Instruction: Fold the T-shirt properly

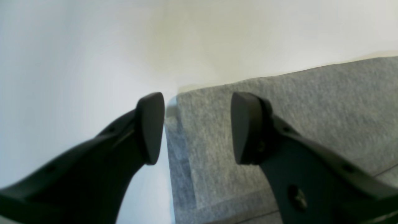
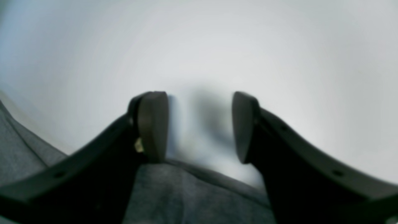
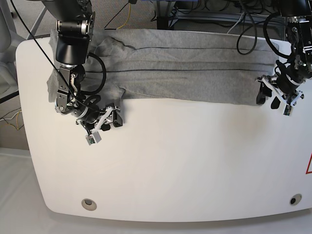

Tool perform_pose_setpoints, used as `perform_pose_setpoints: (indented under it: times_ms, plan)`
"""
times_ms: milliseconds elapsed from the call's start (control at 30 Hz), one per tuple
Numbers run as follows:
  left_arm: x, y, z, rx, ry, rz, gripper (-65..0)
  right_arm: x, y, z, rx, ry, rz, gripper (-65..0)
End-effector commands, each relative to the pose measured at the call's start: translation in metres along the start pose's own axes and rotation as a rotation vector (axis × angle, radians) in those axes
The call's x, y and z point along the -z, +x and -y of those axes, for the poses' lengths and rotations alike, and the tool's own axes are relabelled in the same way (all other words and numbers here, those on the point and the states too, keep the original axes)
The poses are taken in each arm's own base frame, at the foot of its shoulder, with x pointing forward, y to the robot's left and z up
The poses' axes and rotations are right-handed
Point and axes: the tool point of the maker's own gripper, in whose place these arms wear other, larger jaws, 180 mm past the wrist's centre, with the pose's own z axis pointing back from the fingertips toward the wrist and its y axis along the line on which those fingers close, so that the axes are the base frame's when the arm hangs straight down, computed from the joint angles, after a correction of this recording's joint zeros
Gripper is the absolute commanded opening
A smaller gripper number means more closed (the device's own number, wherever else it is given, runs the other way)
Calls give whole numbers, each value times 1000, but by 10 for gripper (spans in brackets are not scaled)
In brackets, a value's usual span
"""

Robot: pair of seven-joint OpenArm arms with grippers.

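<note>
Two layered T-shirt (image 1: 279, 124) edges, left-wrist-only.

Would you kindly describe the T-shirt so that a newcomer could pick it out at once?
Start at the white table and look along its far edge. The T-shirt lies there as a long heather-grey band folded lengthwise, between the right gripper and the left gripper. It is the only cloth on the table.

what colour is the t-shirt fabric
Heather grey, a speckled light grey knit; the T-shirt shows it best in the left wrist view.
</note>
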Motion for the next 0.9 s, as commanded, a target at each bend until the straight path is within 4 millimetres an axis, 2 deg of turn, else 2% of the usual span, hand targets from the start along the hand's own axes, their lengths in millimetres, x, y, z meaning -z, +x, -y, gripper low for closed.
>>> perform_pose_setpoints:
  times_ms: [0,133,267,400,733,867]
  plan:
    - [-4,17,-5,19,4,50,-336,-3,-6,5,-27,-21,-62,-414]
    - [-5,17,-6,16,5,49,-330,-6,2,1,-57,-26,-70,-553]
    - [-4,16,-6,16,7,46,-329,-9,8,2,-76,-36,-71,-494]
    - [-4,15,-7,15,6,43,-329,-11,10,4,-86,-46,-75,-463]
    - [-5,16,-5,23,5,42,-332,-22,7,-8,-155,-52,-77,-502]
    - [-5,18,-6,19,6,50,-332,-37,-6,-18,-167,-55,-99,-549]
